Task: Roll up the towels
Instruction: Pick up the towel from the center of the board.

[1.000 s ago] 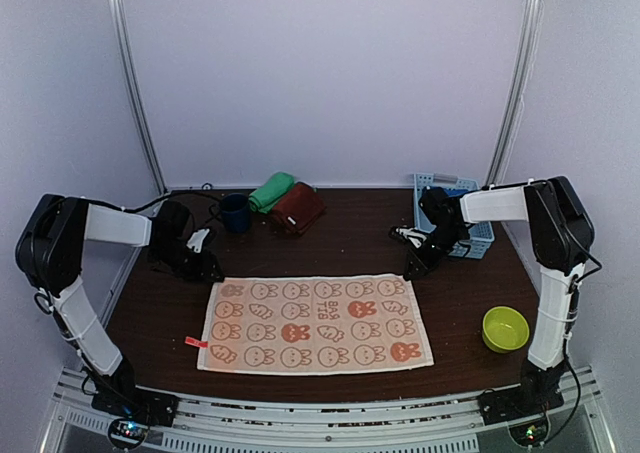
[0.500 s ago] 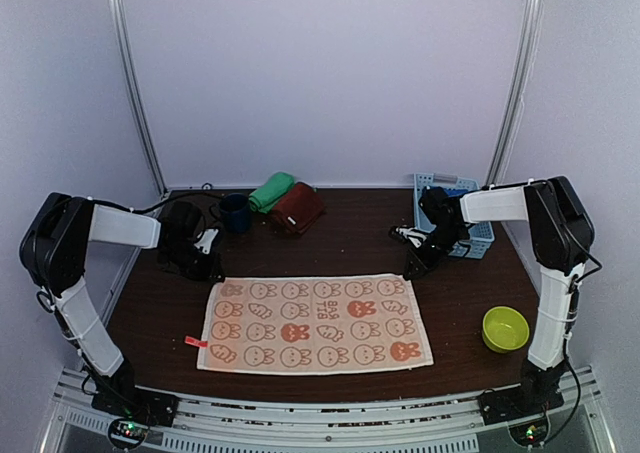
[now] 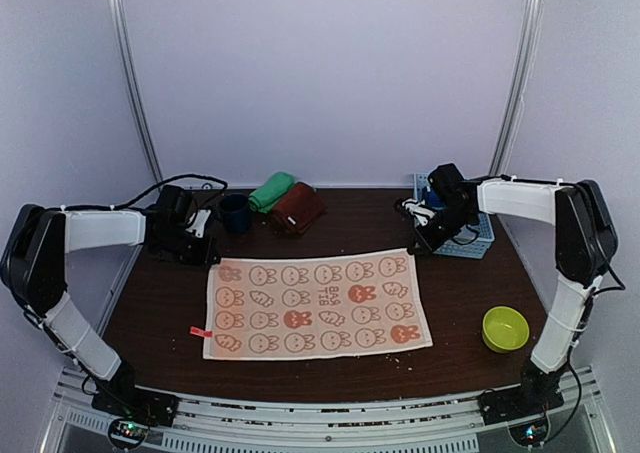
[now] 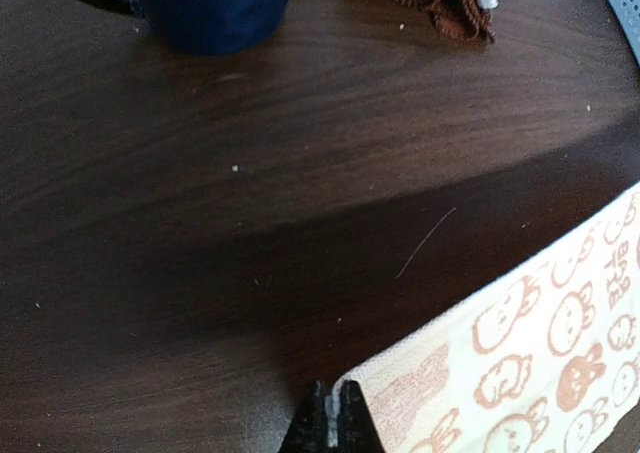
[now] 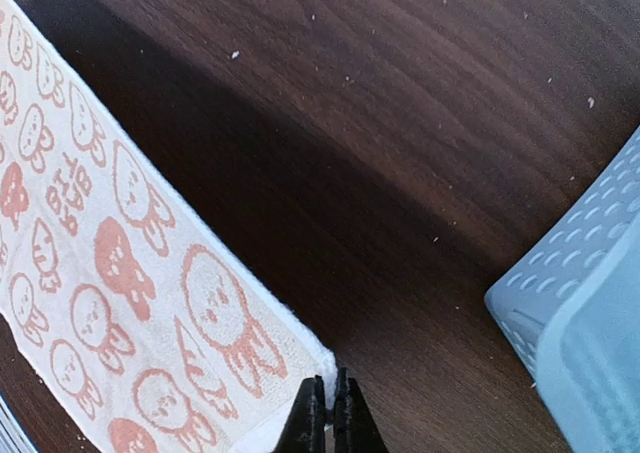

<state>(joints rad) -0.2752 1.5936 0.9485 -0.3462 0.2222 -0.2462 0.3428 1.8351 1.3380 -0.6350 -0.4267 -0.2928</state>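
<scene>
Dark brown wood makes up the table (image 3: 470,283), and closest to the arm bases the orange bunny towel (image 3: 318,308) is spread open across its near middle, printed side up, with a small red tag (image 3: 200,331) sticking out of its left edge. A lime green bowl (image 3: 505,328) sits well apart from it on the near right. At the towel's far left corner the left gripper (image 4: 330,423) is clenched on the cloth, and at the far right corner the right gripper (image 5: 328,413) is pinched tight on the cloth in the same way. The wrist views show that far edge raised a little, throwing a shadow on the wood. Farther back stand a navy mug (image 3: 235,213), a rolled green towel (image 3: 271,191) and a bundled maroon towel (image 3: 297,209) touching it. A pale blue basket (image 3: 480,235) sits at the back right, beyond the right gripper. Plain white walls (image 3: 320,73) close off the rear.
</scene>
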